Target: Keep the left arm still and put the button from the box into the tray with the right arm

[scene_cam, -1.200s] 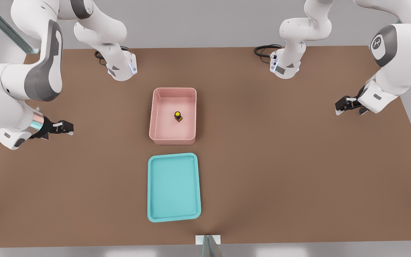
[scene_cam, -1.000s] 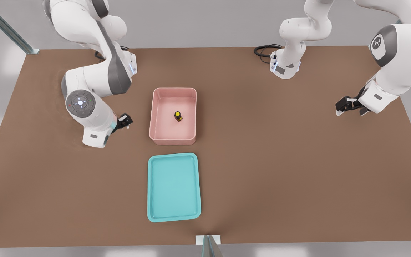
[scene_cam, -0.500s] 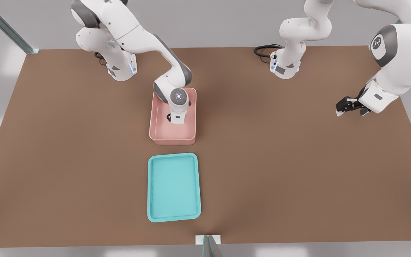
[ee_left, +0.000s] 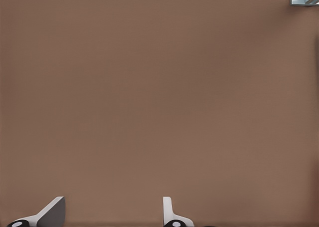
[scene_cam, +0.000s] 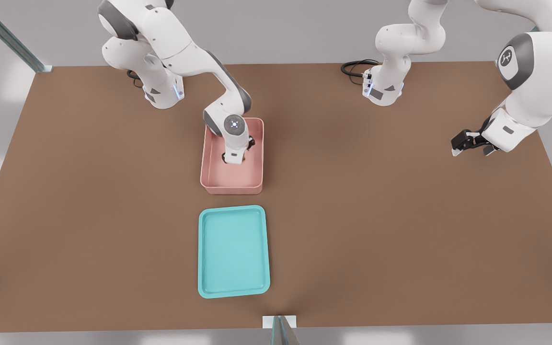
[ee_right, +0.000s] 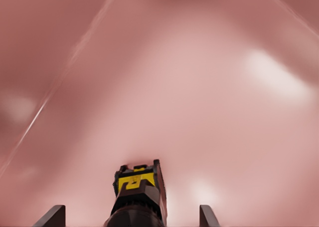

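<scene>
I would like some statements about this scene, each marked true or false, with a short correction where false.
1. The gripper is down inside the pink box. True.
2. The button lies in the teal tray. False: it sits on the box floor, between the open fingers.
3. The tray holds nothing. True.
4. The tray stands to the front view's right of the box. False: it lies nearer the camera.
</scene>
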